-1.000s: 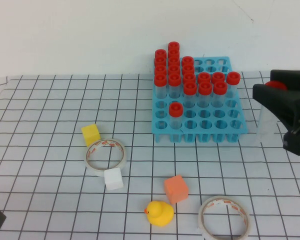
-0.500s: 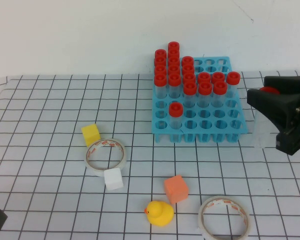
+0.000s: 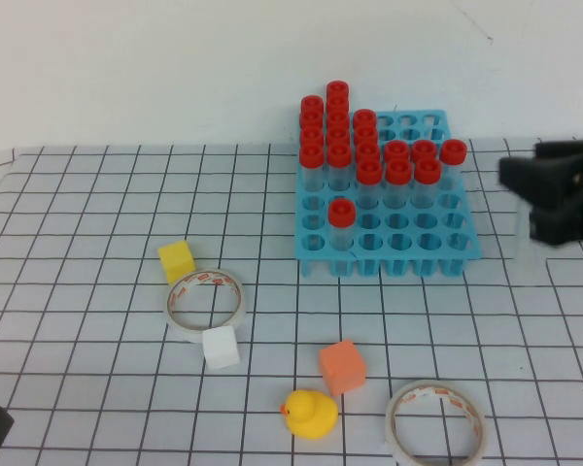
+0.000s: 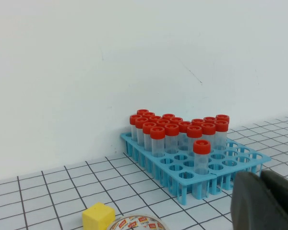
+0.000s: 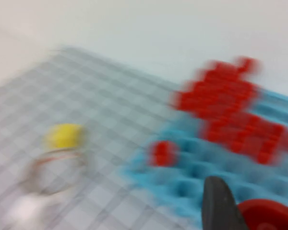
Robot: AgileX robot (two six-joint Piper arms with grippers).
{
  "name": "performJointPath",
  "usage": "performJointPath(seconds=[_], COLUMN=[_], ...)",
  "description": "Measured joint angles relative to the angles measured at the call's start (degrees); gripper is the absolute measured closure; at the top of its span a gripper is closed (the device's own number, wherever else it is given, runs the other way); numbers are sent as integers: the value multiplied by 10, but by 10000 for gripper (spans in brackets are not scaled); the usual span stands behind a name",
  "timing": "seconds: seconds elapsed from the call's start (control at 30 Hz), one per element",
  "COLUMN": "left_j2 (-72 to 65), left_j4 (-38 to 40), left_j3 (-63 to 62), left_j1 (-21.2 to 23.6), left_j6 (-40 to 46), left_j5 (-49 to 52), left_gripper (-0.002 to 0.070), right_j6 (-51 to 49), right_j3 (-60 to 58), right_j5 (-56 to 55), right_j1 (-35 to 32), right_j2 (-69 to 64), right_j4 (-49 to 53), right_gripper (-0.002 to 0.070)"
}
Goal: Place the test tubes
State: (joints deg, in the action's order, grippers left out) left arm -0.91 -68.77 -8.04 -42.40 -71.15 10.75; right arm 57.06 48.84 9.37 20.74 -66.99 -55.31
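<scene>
R. wrist view only: right gripper [image 5: 257, 196] pinches red-capped tube [image 5: 265, 216]; high view sets it right of rack [image 3: 389, 264], above table [image 3: 78, 243]. Left gripper [image 4: 263, 196], pressed together, at near-left corner. Counts: 19 racked tubes [image 3: 342, 221], 2 tape rolls [image 3: 206, 301], 3 cubes [image 3: 176, 260], 1 duck [image 3: 309, 415].

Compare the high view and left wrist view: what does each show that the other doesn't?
High only: right claw at the table's right edge, beside the rack, shut on a test tube; duck, orange cube, white cube, front tape roll.
Left wrist only: nothing.
Both: left claw, shut and empty, parked low at the near left; blue rack, racked tubes, yellow cube, tape roll beside it.
</scene>
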Motion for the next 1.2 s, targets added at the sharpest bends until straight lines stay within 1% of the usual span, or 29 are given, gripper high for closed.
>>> performJointPath(seconds=[0.13, 0.23, 0.3, 0.37, 0.4, 0.57, 0.67, 0.97, 1.2], left_j2=[0, 0, 0, 0, 0, 0, 0, 0, 0], left_j4=[0, 0, 0, 0, 0, 0, 0, 0, 0], left_j3=[0, 0, 0, 3, 4, 4, 4, 4, 4], left_j1=[0, 0, 0, 0, 0, 0, 0, 0, 0], left_j6=[0, 0, 0, 0, 0, 0, 0, 0, 0], left_j5=[0, 0, 0, 0, 0, 0, 0, 0, 0], left_gripper=[675, 676, 676, 676, 676, 676, 676, 676, 676], right_j6=[-350, -504, -549, -571, -579, -579, -565, -528, -511], right_j3=[4, 4, 4, 4, 4, 7, 18, 78, 96], right_j5=[-108, -173, -221, -280, -353, -504, -522, -532, -546], right_j1=[3, 3, 3, 4, 5, 6, 6, 6, 6], right_j2=[-44, -89, -119, -151, -186, -260, -290, -374, -407], right_j4=[281, 427, 491, 530, 553, 557, 541, 509, 449], right_gripper=[393, 393, 393, 393, 393, 393, 393, 393, 393])
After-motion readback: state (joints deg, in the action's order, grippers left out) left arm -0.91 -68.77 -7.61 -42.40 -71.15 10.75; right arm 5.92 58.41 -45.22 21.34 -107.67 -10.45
